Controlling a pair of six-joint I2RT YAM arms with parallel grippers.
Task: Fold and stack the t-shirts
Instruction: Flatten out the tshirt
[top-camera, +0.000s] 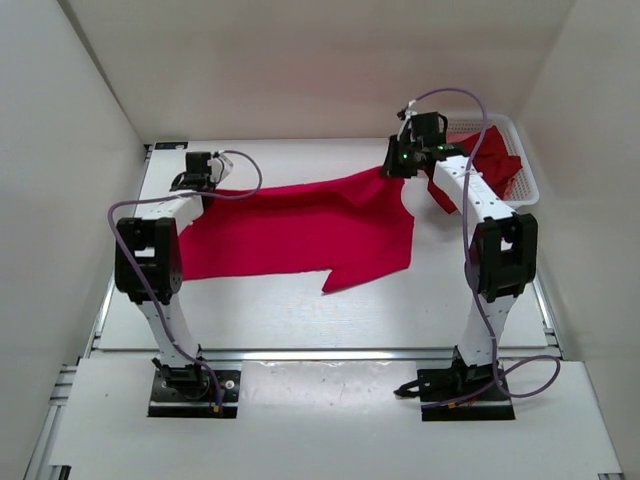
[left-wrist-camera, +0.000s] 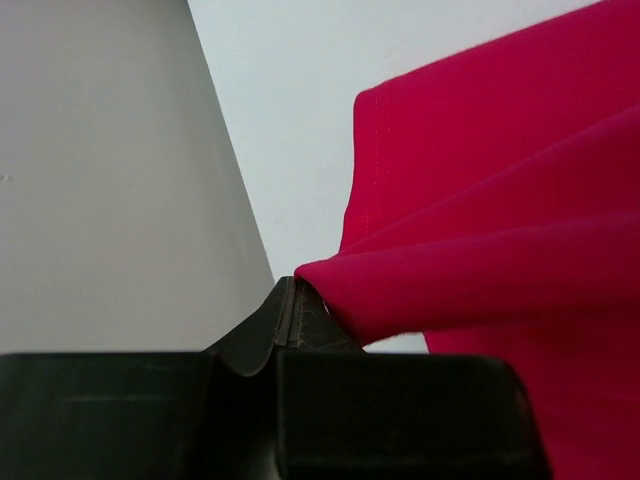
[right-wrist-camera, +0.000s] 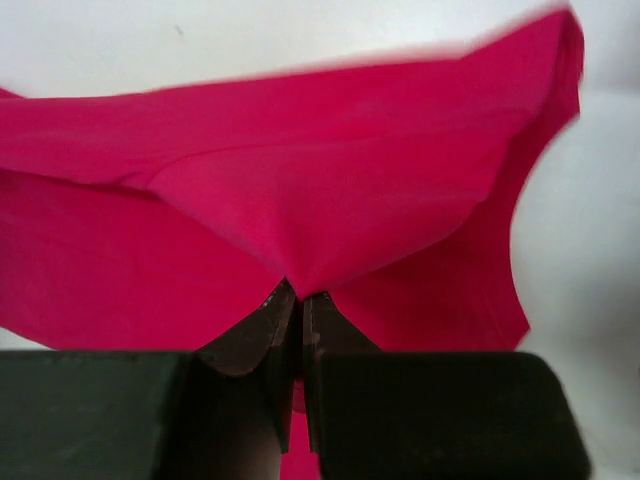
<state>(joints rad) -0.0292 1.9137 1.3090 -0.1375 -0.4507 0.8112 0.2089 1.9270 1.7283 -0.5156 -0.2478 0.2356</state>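
Note:
A bright pinkish-red t-shirt (top-camera: 300, 232) is stretched across the table between both arms. My left gripper (top-camera: 196, 186) is shut on its far left edge, and the left wrist view shows the cloth (left-wrist-camera: 480, 250) pinched at the fingertips (left-wrist-camera: 296, 300). My right gripper (top-camera: 392, 168) is shut on its far right edge, lifted off the table. In the right wrist view the fabric (right-wrist-camera: 300, 190) bunches into the closed tips (right-wrist-camera: 297, 300). Darker crimson t-shirt cloth (top-camera: 490, 160) hangs out of the basket.
A white mesh basket (top-camera: 522, 180) stands at the back right corner, behind my right arm. White walls close in the table on the left, back and right. Purple cables loop off both arms.

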